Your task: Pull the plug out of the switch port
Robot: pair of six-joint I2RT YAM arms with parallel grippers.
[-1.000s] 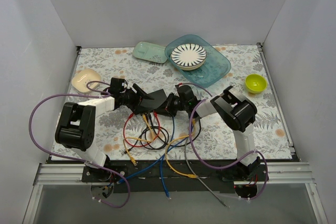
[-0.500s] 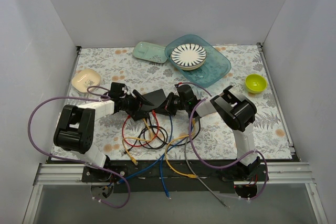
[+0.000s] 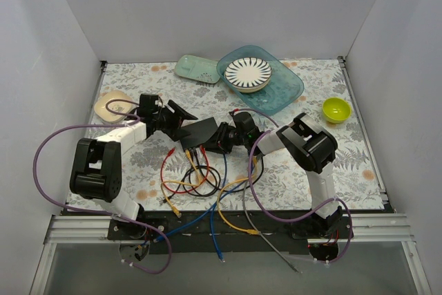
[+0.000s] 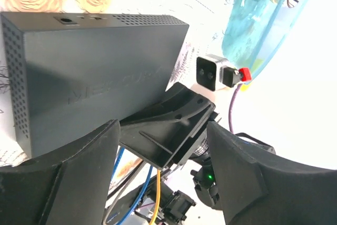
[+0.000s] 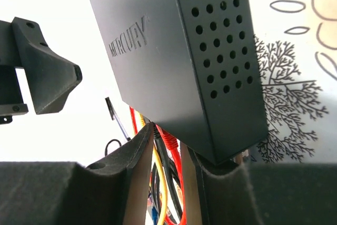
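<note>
The switch [image 3: 200, 131] lies mid-worktop [image 3: 359, 164] between our 2 claws, its socket edge turned toward the arm bases so the red, yellow, black and blue cables [image 3: 197, 174] trail forward. Our left claw [image 3: 181, 118] stands wide open just beside its left end, holding nothing, probably placed to brace it. Our right claw [image 5: 166, 142] straddles the plugs [image 5: 167, 138] with a narrow gap; whether it pinches one we cannot tell. The cables crowd that approach, and the teal tray [image 3: 283, 91] sits well apart.

Plain white walls [image 3: 221, 5] around a floral-patterned table [image 3: 359, 164], seemingly cloth-covered.
</note>
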